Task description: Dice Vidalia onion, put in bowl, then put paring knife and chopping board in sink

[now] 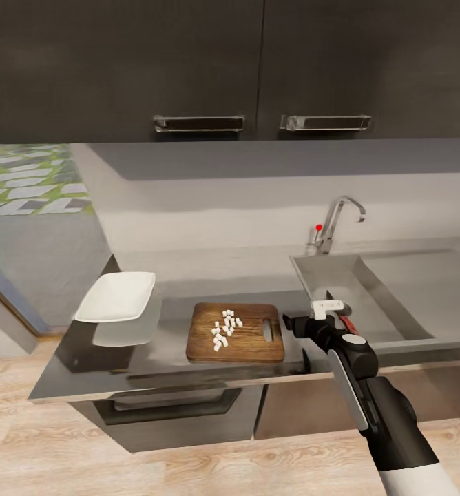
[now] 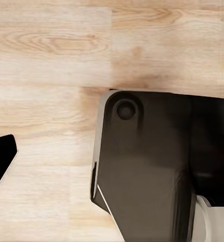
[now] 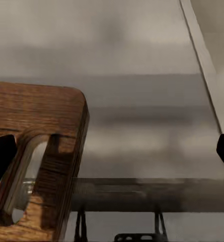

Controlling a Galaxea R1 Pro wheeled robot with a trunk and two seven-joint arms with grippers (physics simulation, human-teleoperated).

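My right gripper hovers over the countertop in the gap between the chopping board and the sink, just beside the board's handle slot. Its fingers stand spread apart, nothing between them. A bit of red, maybe the knife, peeks out by my wrist at the sink's edge; I cannot tell exactly where it lies. Diced onion sits in a white heap on the board. The white bowl waits left of the board. My left gripper's state I cannot tell; its camera looks down at the wood floor.
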